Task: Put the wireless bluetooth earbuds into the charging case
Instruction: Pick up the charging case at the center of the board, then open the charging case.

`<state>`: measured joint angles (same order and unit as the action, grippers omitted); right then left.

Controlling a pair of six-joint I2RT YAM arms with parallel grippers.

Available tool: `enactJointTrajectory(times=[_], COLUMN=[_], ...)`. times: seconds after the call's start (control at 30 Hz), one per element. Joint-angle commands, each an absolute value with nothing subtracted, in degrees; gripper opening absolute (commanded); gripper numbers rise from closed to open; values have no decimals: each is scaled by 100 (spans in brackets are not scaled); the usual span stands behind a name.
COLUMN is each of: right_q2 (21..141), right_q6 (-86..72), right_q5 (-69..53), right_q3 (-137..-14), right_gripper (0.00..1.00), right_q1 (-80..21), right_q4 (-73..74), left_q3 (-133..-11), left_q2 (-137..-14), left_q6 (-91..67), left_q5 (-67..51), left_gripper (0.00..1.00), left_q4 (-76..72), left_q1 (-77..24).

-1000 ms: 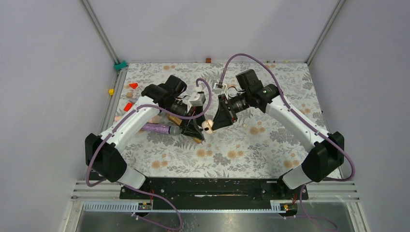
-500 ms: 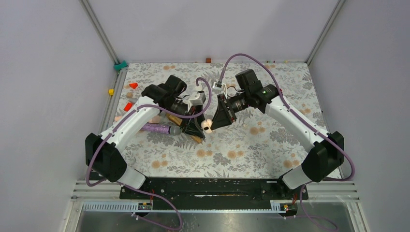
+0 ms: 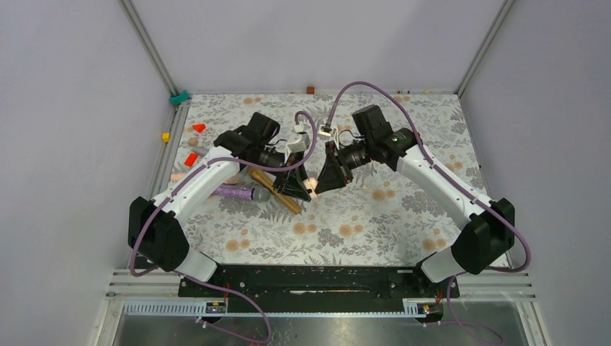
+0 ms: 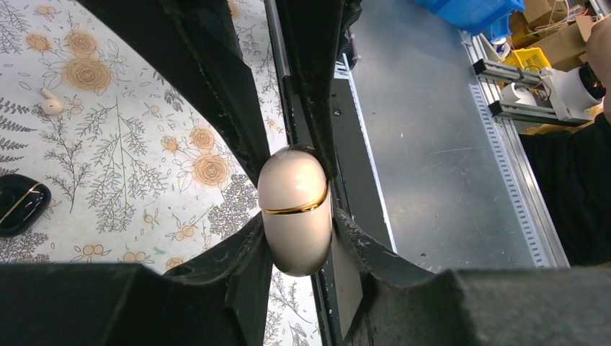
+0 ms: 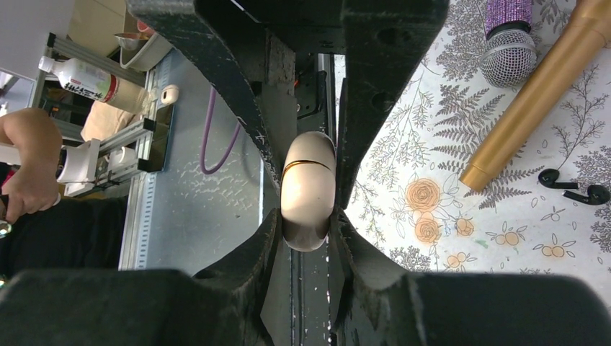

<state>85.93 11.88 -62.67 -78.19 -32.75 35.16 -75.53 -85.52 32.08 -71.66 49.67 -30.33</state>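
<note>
Change over the last second: the left claw (image 4: 297, 239) has moved in and closed on the cream pod (image 4: 295, 193), which the right claw (image 5: 306, 227) was already holding. Both claws are now clamped on that one pod from opposite ends, lifted above the table (image 3: 375, 223) at mid-scene, with its gold seam line between the two grips. The left wrist view shows the left claw's fingers pressed against both sides of the pod, so it is gripping, not just near. The right wrist view shows the same for the right claw. The charging case the task is about is the pod in both claws. The black earbuds (image 5: 592, 193) lie loose on the table just beside the tip of the gold microphone (image 5: 533, 108), with the purple glitter microphone (image 5: 508, 43) next to that. The black case (image 4: 20, 205) also sits on the table, well apart from the claws, and its lid looks shut. A cream earbud (image 4: 50, 104) lies farther off. My read is that the two-claw hold is set up to pry the pod open or pass it across. The black set is untouched, so no earbud has gone into the black case.
</note>
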Motion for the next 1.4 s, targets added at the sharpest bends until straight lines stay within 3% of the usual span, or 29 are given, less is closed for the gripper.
enactJointTrajectory(times=[0.0,0.23,0.47,0.5,0.67,0.7,0.73,1.1,1.37], right_q2=[8406,8386,8399,8407,8471,8482,8502,8405,8180], right_q6=[1370,1424,1433,1428,1292,1273,1267,1003,879], right_q5=[-5932,-5859,-5854,-5861,-5891,-5847,-5804,-4063,-3958], right_q3=[-7779,-7752,-7743,-7750,-7828,-7837,-7842,-7814,-7840], right_gripper=[11,11,12,15,61,87,99,100,100], right_q1=[-3278,-3278,-3278,-3278,-3270,-3257,-3256,-3133,-2705], right_q4=[3306,3313,3307,3313,3315,3314,3316,3023,2998], left_q3=[-7576,-7592,-7578,-7576,-7481,-7449,-7415,-7321,-7287], left_q2=[-8404,-8427,-8398,-8402,-8301,-8259,-8221,-8014,-7997], left_q6=[2956,2939,2956,2966,3124,3157,3182,3290,3319], left_q5=[-7483,-7509,-7503,-7486,-7241,-7206,-7179,-7092,-7085], left_gripper=[35,30,0,0,0,0,0,0,0], left_q4=[4618,4623,4616,4616,4609,4607,4604,4597,4598], left_q1=[-3067,-3061,-3063,-3067,-3067,-3066,-3067,-3065,-3063])
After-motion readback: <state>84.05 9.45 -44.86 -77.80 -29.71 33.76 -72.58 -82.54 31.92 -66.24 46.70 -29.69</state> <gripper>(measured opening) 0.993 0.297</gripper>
